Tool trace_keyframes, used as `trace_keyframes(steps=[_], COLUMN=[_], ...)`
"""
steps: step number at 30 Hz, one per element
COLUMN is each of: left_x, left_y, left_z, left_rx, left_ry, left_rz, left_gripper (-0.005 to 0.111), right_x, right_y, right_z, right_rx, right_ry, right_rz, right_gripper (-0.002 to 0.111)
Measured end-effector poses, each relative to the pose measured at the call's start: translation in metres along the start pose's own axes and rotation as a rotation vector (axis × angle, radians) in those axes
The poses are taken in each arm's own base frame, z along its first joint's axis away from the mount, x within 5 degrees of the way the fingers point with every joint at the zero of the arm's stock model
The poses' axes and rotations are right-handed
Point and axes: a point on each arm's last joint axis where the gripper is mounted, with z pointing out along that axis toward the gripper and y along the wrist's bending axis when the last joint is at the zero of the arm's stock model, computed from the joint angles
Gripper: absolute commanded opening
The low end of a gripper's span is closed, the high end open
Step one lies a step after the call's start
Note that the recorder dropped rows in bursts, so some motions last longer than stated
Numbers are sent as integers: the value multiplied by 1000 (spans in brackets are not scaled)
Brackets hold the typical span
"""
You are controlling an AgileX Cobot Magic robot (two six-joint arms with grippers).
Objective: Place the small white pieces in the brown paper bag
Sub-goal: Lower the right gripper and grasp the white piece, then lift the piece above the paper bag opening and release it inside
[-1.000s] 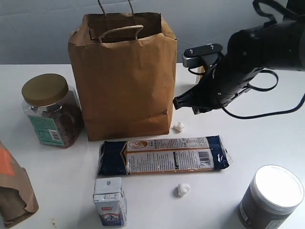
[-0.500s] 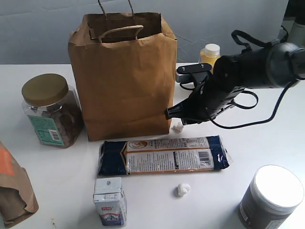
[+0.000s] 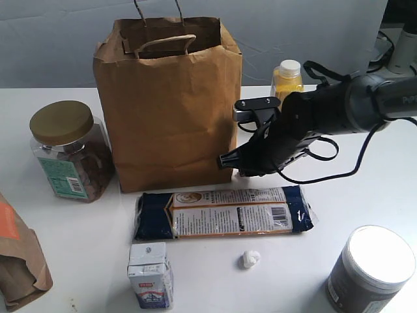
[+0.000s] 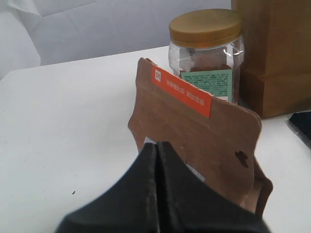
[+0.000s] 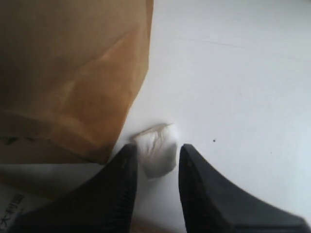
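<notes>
While the exterior view hides it behind my right gripper (image 3: 229, 162), my right wrist cam shows one small white piece (image 5: 155, 156) between my spread fingers (image 5: 206, 194), not gripped, just beside the brown paper bag (image 5: 68, 73)'s bottom corner. Second white piece (image 3: 249, 259) sits near the long packet (image 3: 225, 212); left gripper (image 4: 156, 145) is pinched together, empty.

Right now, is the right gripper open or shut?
Open: the right gripper straddles a small white piece on the table by the brown paper bag, jaws apart.

Right tool (image 5: 156, 154) apart, left tool (image 4: 157, 146) together
</notes>
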Motion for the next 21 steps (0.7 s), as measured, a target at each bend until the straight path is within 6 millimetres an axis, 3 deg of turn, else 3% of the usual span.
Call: trace_keyframes(steps=[3,7,11,16,21], left_x=[0,0,0,0,0], left_y=[0,0,0,0,0], left_z=[0,0,0,0,0], left_rx=[0,0,0,0,0], left_ry=[0,0,0,0,0], left_rz=[0,0,0,0,0], left_gripper=[0,0,0,0,0], right_x=[2,3,3,11,23], right_y=[-1,-2,-2,-3,-4], right_z=[8,13,13,-9,-52], right_rx=[2,4,3,2,-4], right_ry=[1,-4,-10,-63,-200], right_rz=[0,-3,-3,6,28], right_gripper=[28,0,0,0,0])
